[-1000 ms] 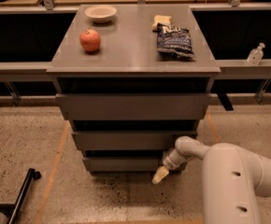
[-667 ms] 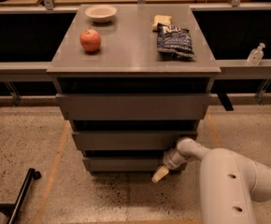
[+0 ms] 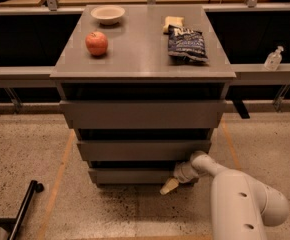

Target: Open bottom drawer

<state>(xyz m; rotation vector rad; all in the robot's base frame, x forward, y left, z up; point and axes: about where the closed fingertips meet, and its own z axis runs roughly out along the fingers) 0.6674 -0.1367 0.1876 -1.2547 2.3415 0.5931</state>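
Camera view: gripper (image 3: 172, 181) sits low at the right end of the bottom drawer (image 3: 135, 175), the narrowest grey front, just above the floor. The drawer looks closed or barely out. The gripper is not clamped on the panel edge, but I can't tell whether it is spread.

Risks:
- The front has no handle, so a weak hold on the edge could slip off on the pull.
- Pulling from one corner may rack the drawer and jam it.
- Contact too high would catch the middle drawer (image 3: 142, 150) instead.
- A hard yank could shake the cabinet and roll the apple (image 3: 96, 43) off the top.
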